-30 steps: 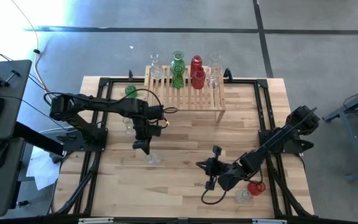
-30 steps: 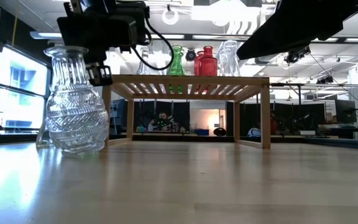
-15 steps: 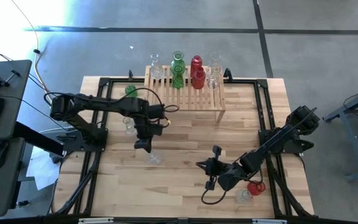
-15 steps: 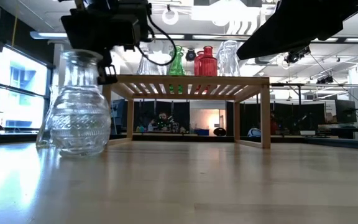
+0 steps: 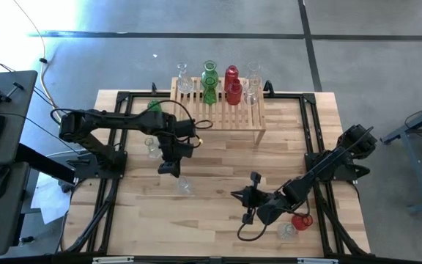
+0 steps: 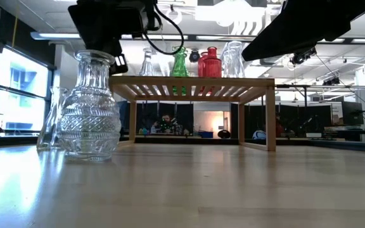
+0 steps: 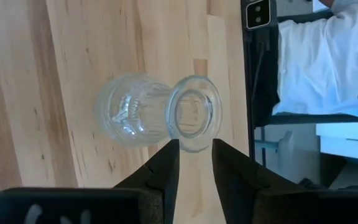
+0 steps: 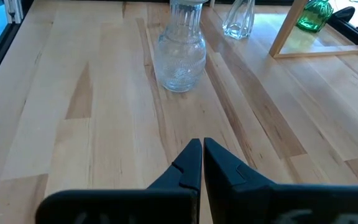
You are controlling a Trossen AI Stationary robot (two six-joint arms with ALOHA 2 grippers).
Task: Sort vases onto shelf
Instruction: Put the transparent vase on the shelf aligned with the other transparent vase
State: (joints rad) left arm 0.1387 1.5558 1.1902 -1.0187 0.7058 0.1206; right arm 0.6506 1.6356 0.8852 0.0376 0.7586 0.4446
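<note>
High view, left gripper point(image 5: 170, 169) just beside upright clear vase point(image 5: 184, 185) on table point(image 5: 218, 220), fingers narrowly parted, shelf point(image 5: 218, 108) carrying vases, low view, no readable writing, right wrist view, right gripper point(image 8: 201, 163) closed, empty.

Clear cut-pattern vase point(image 6: 92, 107); green point(image 5: 209, 79) & red vases point(image 5: 231, 79), pale-wood shelf point(image 5: 255, 117)

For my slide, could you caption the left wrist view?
Left gripper open above an upright clear glass vase on the plank tabletop.
</note>
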